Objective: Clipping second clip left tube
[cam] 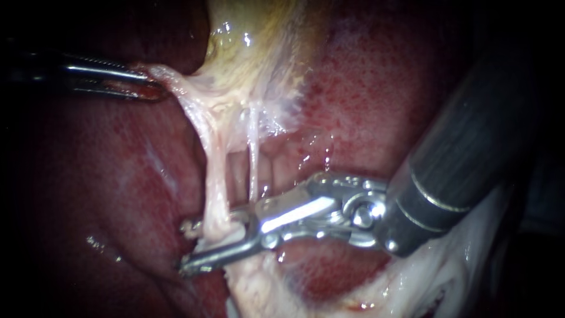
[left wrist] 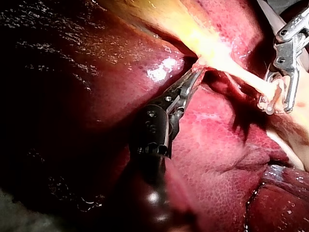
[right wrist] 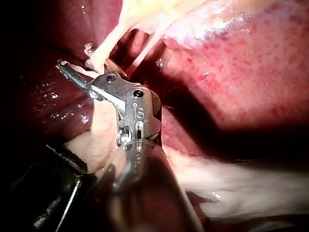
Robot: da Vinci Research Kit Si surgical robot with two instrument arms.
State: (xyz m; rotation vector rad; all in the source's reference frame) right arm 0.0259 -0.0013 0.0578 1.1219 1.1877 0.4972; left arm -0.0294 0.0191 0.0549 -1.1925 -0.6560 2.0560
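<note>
Dark-shafted, steel-tipped right instrument (cam: 191, 247) reaches in over the wet, mottled red liver (cam: 106, 188). Its jaws stand apart and straddle the pale pink, stringy left tube (cam: 216, 194) low down, one jaw on each side. The tube runs taut up to the yellowish gallbladder (cam: 259, 53), beside which the slim left instrument (cam: 150, 87) clamps whitish tissue (cam: 170, 79).

The left tube (cam: 218, 176) is seen as a pale, pinkish-white cord, stretched taut from the yellowish gallbladder (cam: 259, 53) at 12 o'clock toward 6 o'clock, thicker than the thin tube (cam: 253, 159) at its 3 o'clock.
</note>
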